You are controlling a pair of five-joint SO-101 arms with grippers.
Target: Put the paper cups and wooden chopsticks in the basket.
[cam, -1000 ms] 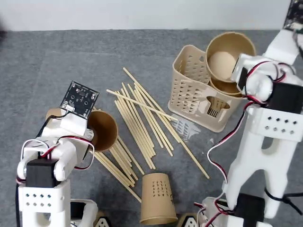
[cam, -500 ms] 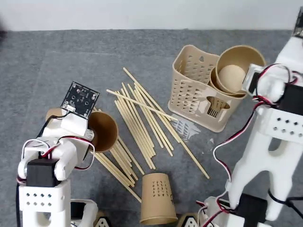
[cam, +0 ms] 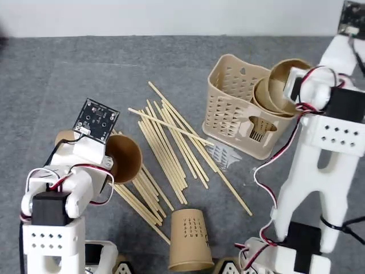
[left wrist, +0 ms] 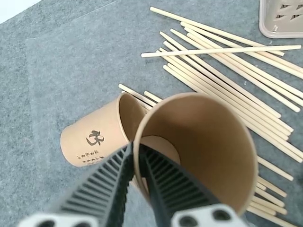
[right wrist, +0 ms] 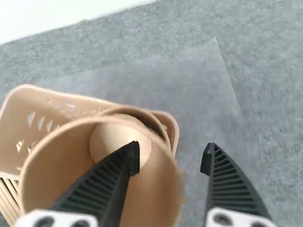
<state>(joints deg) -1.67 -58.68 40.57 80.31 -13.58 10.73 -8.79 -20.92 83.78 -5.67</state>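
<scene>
Lettering [left wrist: 95,138] on fallen cup [left wrist: 78,146] beside left gripper's [left wrist: 136,147] paper cup [left wrist: 203,142]

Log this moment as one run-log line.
left gripper shut on held cup rim | right gripper open, astride top cup wall in basket | chopsticks loose on mat | two lying cups outside basket

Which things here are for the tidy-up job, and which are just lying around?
For the job: basket; wooden chopsticks; paper cups nested in the basket; paper cup lying at the front; paper cup in the left fingers; paper cup lying beside it.
Just lying about: clear plastic wrapper; grey mat.
</scene>
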